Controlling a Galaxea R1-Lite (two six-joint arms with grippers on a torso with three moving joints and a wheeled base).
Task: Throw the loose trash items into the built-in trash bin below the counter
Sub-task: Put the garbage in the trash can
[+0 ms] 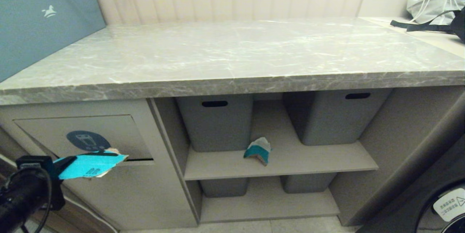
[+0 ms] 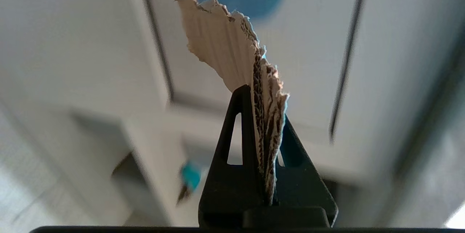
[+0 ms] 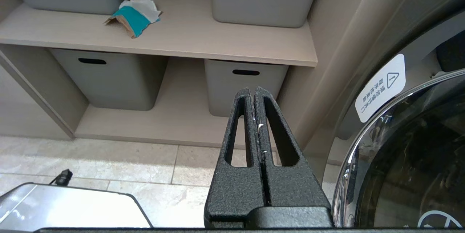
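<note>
A grey marble-look surface [image 1: 232, 51] streaked with white veining tops beige cabinetry. The flap of the built-in trash bin [image 1: 85, 136] carries a round dark-blue sticker [image 1: 88, 141] with a white bin icon. A bright cyan cardboard scrap [image 1: 91, 164], black-printed and ragged brown at its edge, sits in the black left pincer [image 1: 60, 165]. A smaller teal-and-white scrap [image 1: 258, 151] lies on a beige shelf [image 1: 279, 160] among plain grey tubs [image 1: 214, 122]. The right pincer [image 3: 254, 93] is textured black.
</note>
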